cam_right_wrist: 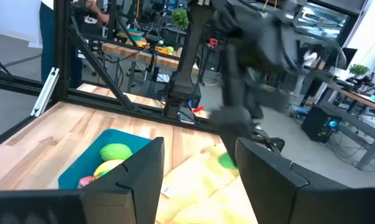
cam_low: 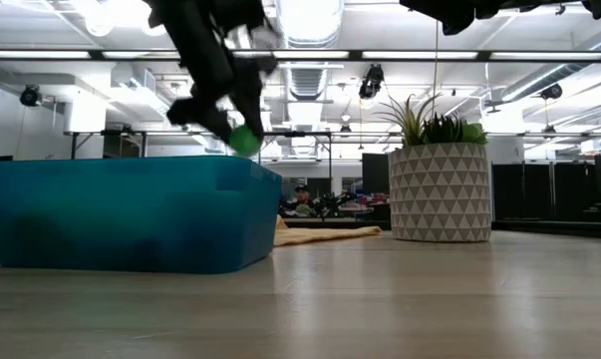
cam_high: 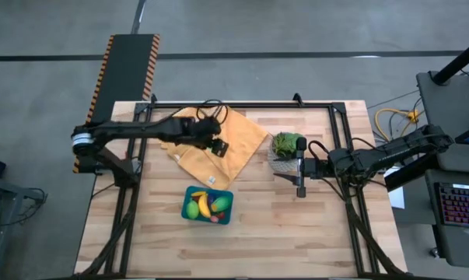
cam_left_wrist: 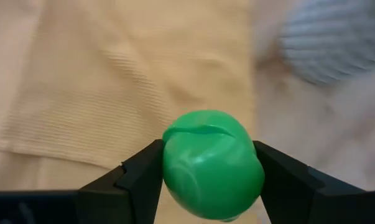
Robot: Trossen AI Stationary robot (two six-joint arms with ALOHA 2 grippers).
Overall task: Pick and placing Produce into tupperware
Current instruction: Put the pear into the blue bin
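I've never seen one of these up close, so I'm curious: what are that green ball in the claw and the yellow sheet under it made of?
The green ball, clamped in the left gripper, looks like smooth, glossy moulded plastic: it shines and has a crisp seam. The yellow sheet looks like soft woven cloth, matte with fine ribbing and gentle folds. Both are judged by look alone.
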